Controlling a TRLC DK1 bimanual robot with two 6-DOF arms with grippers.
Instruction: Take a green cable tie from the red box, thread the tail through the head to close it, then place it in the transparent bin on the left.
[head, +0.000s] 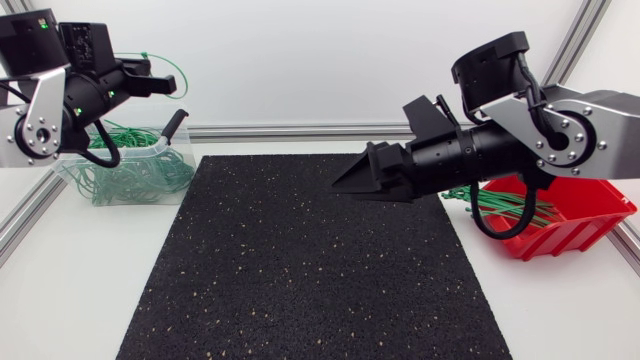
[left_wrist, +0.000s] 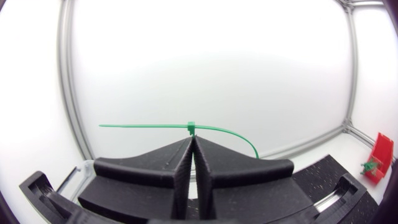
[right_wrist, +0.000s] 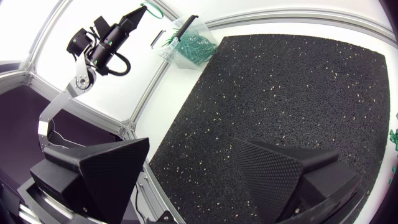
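Left tool (left_wrist: 193, 142), fingers pressed shut on a looped green cable tie (left_wrist: 191, 127) just under its head, holds it above the transparent bin (head: 68, 172), where more ties lie heaped. Right tool (right_wrist: 191, 149) gapes wide and empty, well apart from the bin, across the black mat (head: 300, 280) by the red box (head: 590, 225). The tie looks light, springy and slick, likely surest when pinched close to its head
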